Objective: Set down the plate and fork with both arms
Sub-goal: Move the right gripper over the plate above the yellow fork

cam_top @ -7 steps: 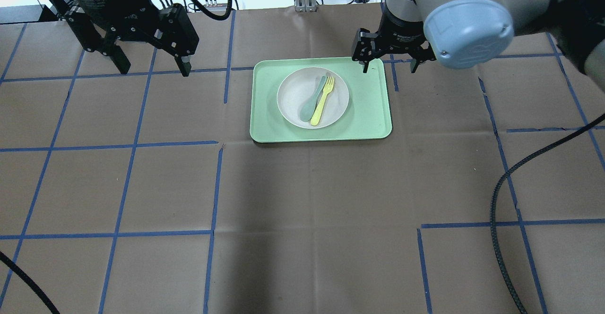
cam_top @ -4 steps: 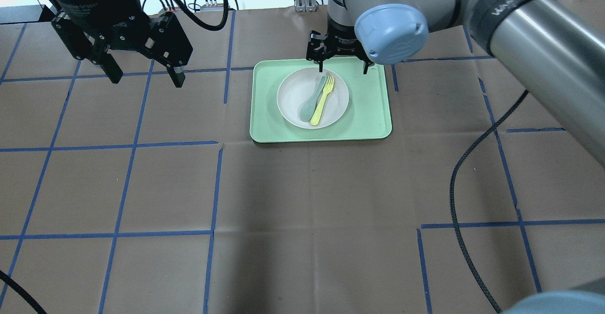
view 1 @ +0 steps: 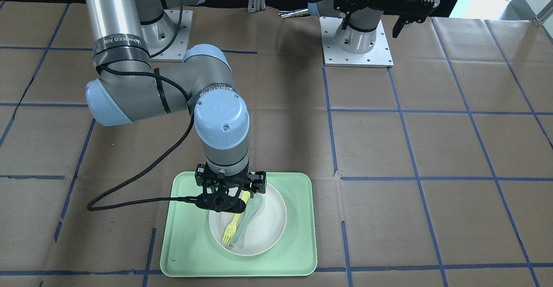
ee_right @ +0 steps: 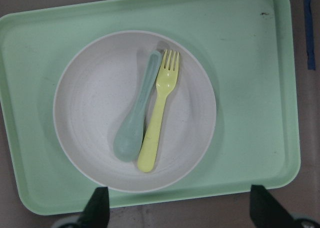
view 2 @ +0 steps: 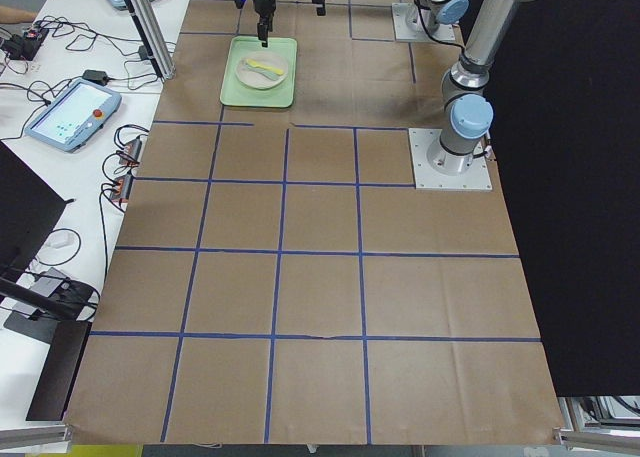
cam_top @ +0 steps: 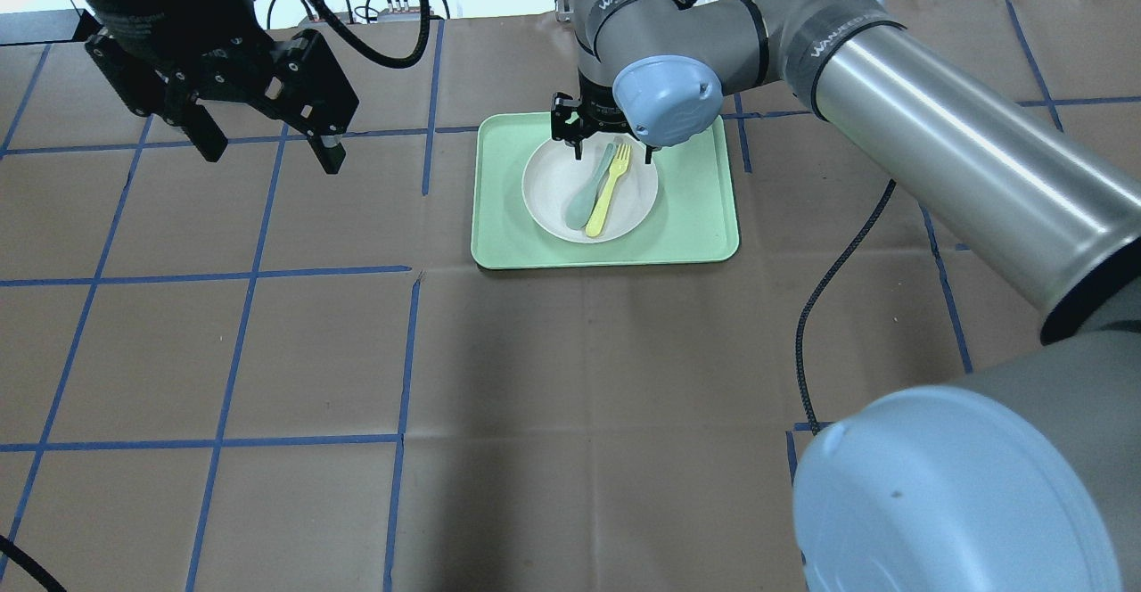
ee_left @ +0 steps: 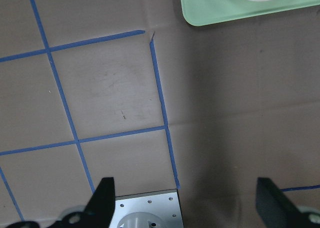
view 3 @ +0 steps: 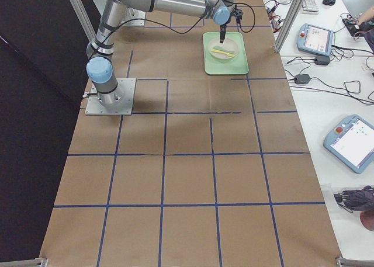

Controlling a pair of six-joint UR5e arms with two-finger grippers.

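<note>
The off-white plate (cam_top: 557,191) sits in the mint-green tray (cam_top: 695,217). The pale-yellow fork (cam_top: 609,191) lies on the plate, right beside a grey-green spoon (cam_top: 586,191). My right gripper (cam_top: 611,139) is open and empty, hovering over the plate's far side, its fingers straddling the fork and spoon. The right wrist view looks straight down on the plate (ee_right: 95,113), fork (ee_right: 159,118) and spoon (ee_right: 135,123). My left gripper (cam_top: 267,148) is open and empty, raised above the bare table well left of the tray.
The table is brown paper with blue tape grid lines. A black cable (cam_top: 847,244) trails from the right arm across the table right of the tray. The left wrist view shows the tray's corner (ee_left: 210,8) and the arm's base plate (ee_left: 145,208).
My right gripper swept left from the tray's far right corner to over the plate's far side. My left gripper drifted slightly left. Plate, fork and spoon have not moved.
</note>
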